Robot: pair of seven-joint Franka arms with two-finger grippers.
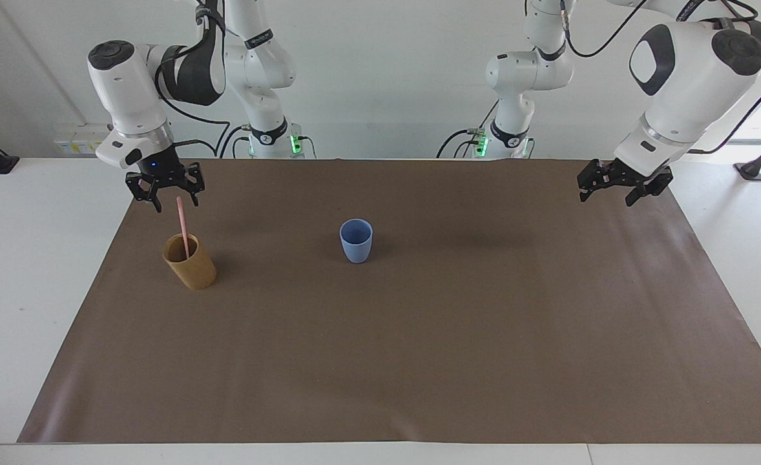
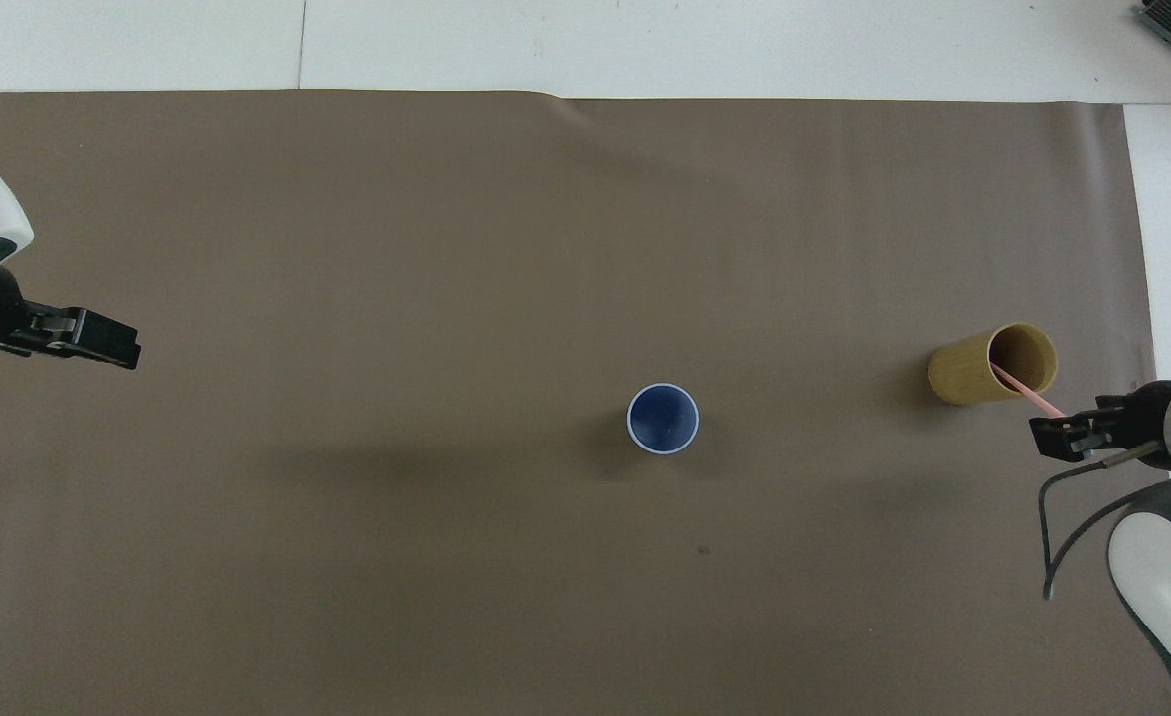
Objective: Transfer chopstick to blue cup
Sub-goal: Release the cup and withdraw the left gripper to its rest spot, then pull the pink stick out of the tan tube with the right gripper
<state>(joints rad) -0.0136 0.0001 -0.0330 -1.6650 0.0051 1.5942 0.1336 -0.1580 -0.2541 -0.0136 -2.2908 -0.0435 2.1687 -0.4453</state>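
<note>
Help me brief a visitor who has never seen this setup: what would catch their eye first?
Probably the pink chopstick standing in the tan cup toward the right arm's end of the table, with the right gripper around its top end. Next, the blue cup alone mid-mat. The left gripper is moving away, open, over the mat's edge at the left arm's end.

The chopstick (image 1: 182, 226) is pale pink, standing in a tan-brown cup (image 1: 190, 261) with a darker brown inside. Beside that cup, toward the left arm's end, the blue cup (image 1: 356, 240) is light blue outside, deep blue within, white-rimmed. Both rest on a plain brown mat (image 1: 419, 336) over a white table (image 1: 25, 271).
</note>
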